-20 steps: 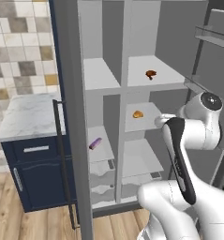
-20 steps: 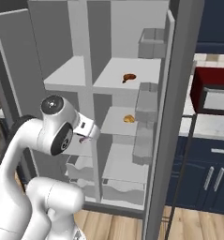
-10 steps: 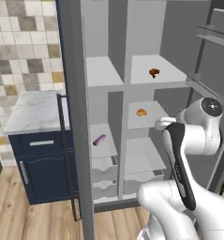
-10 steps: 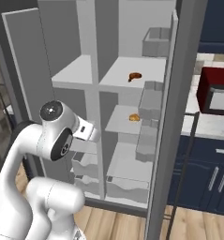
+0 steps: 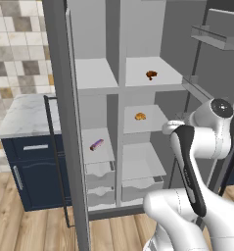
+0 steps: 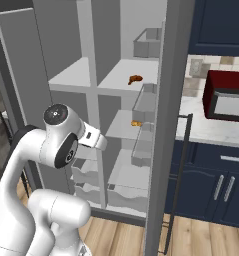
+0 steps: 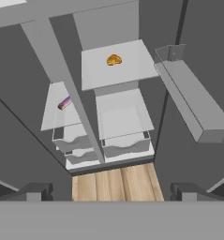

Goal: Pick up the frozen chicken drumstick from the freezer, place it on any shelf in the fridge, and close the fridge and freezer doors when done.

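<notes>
Drumstick (image 5: 151,75) lying on top shelf (image 5: 160,78) of fridge (image 5: 145,105), both doors open. Hand (image 7: 111,191) spread, empty, well apart from it. Orange lump (image 7: 114,60) one shelf below; purple bar (image 7: 64,103) in freezer (image 5: 94,112).

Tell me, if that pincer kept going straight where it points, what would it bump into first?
Judging by the hand view, probably the white drawers low in the fridge, under the shelf with the orange-yellow lump. Nothing shows in between, though depth is unclear.
</notes>
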Controlling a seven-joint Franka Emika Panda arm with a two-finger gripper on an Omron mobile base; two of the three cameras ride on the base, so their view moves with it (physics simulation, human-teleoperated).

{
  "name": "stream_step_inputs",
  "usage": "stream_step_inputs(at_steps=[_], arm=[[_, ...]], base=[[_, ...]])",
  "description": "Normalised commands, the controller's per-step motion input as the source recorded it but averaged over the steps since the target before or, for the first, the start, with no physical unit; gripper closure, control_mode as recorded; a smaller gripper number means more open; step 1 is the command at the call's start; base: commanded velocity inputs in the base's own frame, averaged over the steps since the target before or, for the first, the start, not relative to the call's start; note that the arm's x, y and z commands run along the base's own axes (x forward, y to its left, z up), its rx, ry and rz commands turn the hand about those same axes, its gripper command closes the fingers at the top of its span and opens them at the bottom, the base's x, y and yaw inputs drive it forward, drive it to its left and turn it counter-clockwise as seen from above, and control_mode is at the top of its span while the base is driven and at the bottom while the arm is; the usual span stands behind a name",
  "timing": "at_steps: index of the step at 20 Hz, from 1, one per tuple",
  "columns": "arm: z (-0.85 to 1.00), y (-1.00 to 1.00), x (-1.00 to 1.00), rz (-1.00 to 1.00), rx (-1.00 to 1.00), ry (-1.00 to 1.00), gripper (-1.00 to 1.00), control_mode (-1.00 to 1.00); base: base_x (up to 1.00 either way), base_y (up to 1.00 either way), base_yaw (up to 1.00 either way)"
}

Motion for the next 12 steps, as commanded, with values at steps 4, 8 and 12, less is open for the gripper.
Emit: stream_step_inputs(at_steps=[4, 8, 12], arm=[[0.0, 0.0, 0.0, 0.0, 0.0, 0.0, -1.0, 1.0], [0.0, 0.0, 0.0, 0.0, 0.0, 0.0, -1.0, 1.0], [0.0, 0.0, 0.0, 0.0, 0.0, 0.0, -1.0, 1.0]], base=[[-0.43, -0.03, 0.0], [-0.4, 0.0, 0.0], [-0.05, 0.0, 0.0]])
